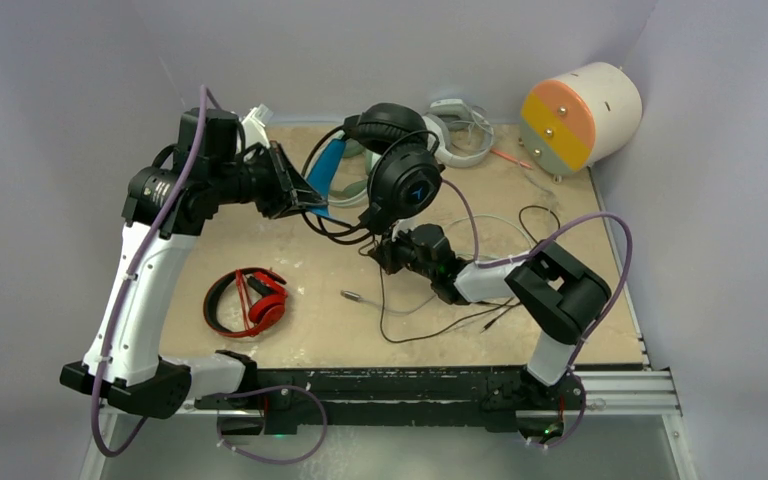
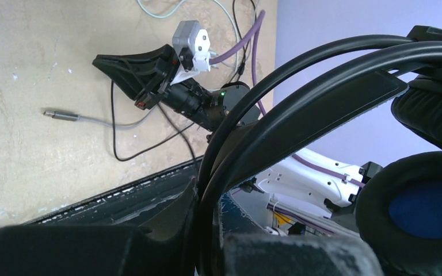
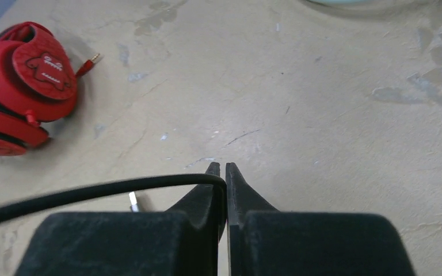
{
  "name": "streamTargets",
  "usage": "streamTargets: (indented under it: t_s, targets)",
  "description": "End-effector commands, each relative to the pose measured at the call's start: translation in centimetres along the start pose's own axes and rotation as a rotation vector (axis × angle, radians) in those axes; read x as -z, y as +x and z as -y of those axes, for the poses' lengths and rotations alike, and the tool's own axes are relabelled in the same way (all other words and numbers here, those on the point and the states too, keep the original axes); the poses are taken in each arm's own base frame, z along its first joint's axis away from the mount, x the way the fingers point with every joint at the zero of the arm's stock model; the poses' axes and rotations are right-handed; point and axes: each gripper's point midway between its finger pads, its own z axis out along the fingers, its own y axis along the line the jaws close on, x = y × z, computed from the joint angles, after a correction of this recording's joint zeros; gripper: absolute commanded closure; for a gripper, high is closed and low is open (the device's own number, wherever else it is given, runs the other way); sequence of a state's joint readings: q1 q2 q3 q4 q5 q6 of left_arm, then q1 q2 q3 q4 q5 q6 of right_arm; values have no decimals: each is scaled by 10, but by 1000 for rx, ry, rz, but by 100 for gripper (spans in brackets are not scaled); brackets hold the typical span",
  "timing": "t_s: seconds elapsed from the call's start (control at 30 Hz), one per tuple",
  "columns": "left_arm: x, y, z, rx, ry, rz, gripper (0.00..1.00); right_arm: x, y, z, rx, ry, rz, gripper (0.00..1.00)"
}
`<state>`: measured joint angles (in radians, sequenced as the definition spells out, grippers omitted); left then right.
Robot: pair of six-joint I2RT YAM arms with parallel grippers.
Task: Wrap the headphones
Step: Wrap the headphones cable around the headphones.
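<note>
Closest to the right wrist camera, the right tool (image 3: pixel 220 168) has its two fingers pressed together with hardly a slit between them, and a thin black cable (image 3: pixel 92 191) runs in from the left and ends at their tips, so it looks pinched there. From above, this tool (image 1: pixel 385 248) sits low over the middle of the surface (image 1: pixel 560 330), just beneath the black headset (image 1: pixel 405 180). That headset, with its blue-lined ear cups, is off the surface: the left tool (image 1: pixel 295 185) is clamped tight on its headband, which fills the left wrist view and passes between the fingers (image 2: pixel 167 224). Its cable hangs in slack loops below it and trails loose across the surface, so the winding of this one seems barely begun. A mint-green headset (image 1: pixel 353 188) lies behind it, largely hidden. A pale cable with a grey plug (image 1: pixel 353 296) is stretched out unwound nearby and probably belongs to it. Nearer the left arm, the red-and-black headset (image 1: pixel 248 303) lies folded on the surface with no long lead trailing away, though whether it is properly wound cannot be told. By this reckoning, at least two headsets are left to wrap.
</note>
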<state>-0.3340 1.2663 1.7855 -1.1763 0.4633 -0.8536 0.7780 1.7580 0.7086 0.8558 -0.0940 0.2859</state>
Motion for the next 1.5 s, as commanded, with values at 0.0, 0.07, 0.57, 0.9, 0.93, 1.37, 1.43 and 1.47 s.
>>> streamTargets:
  t_s: [0.0,0.07,0.57,0.9,0.93,1.37,1.43,1.47]
  targets:
    - [21,7,27,-60,129,-3,100,16,-24,-14,-48,-41,56,100]
    - [18,9,23,-83,121,-14,100,25,-22,-18,-51,-55,37,100]
    - [-5,56,-29,-401,103,-120,100,73,-51,42,-389,97,-213,100]
    - [-53,92,-71,-526,-3,-185,100,97,-119,30,-367,21,-250,100]
    - [-56,90,-82,-532,-56,-170,100,100,-122,27,-367,-3,-254,100]
    - [-96,104,-139,-860,-430,-108,100,136,-139,33,-321,96,-296,100]
    - [-101,111,-141,-907,-434,-125,100,141,-142,36,-316,103,-287,100]
    - [-102,109,-143,-917,-456,-120,100,143,-144,36,-312,104,-287,100]
